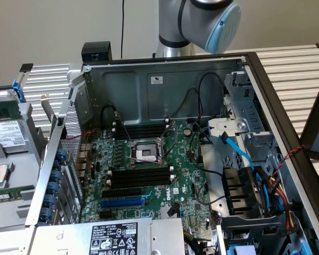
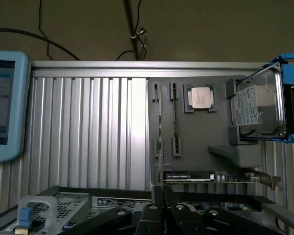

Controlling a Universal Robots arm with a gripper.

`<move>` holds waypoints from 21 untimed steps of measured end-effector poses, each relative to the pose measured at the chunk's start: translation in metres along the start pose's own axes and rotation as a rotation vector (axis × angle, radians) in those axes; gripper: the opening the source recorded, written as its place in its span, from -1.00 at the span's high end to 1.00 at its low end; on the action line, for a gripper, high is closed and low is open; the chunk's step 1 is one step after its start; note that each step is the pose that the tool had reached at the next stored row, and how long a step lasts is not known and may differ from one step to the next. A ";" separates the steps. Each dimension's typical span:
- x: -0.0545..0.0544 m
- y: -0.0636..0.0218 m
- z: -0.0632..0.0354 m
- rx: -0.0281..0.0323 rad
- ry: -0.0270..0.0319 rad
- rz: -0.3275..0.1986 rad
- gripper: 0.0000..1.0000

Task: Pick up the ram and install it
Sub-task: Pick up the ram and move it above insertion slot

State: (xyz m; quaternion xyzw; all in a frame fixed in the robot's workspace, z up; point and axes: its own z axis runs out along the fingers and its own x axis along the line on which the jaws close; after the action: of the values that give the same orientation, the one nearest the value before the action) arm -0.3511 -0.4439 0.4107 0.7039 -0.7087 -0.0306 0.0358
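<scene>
Standing by the bench, I'd say the job is under way. The ram [image 1: 8, 194] is in the gripper, lifted off the grey parts tray [image 2: 206, 134] with the loose processor [image 2: 201, 98] and the hard drive [image 2: 259, 105], and still outside the open computer case [image 1: 165, 85]. It has been picked up. The gripper [image 2: 161, 197] hangs above the parts tray, beside the case. Its black tips look closed on the ram. In the exterior view the arm [image 1: 196, 21] reaches in from behind the case. On the motherboard [image 1: 149, 199] the long black memory slots [image 1: 141, 176] on either side of the processor socket [image 1: 144, 153] look empty, white clips at their ends, so only the seating is left to do. Case and tray rest on a ribbed aluminium table [image 2: 88, 127]. Behind it are a plain beige wall [image 2: 210, 29], a few dangling cables, and a blue-framed screen [image 2: 5, 105] off to one side.
</scene>
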 end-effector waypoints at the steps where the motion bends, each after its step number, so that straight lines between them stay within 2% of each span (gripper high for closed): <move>1: 0.001 -0.0019 -0.0006 -0.0046 0.0001 0.000 0.74; 3: 0.003 -0.0063 -0.0018 -0.0131 0.0001 0.000 0.74; 6: 0.005 -0.0156 -0.0048 -0.0199 0.0001 0.000 0.74; 13: 0.007 -0.0464 -0.0111 -0.0253 0.0001 0.000 0.74; 21: 0.007 -0.0828 -0.0147 -0.0261 0.0002 0.000 0.74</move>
State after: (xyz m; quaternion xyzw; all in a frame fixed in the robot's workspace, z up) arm -0.2673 -0.4510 0.4176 0.7034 -0.7082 -0.0398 0.0450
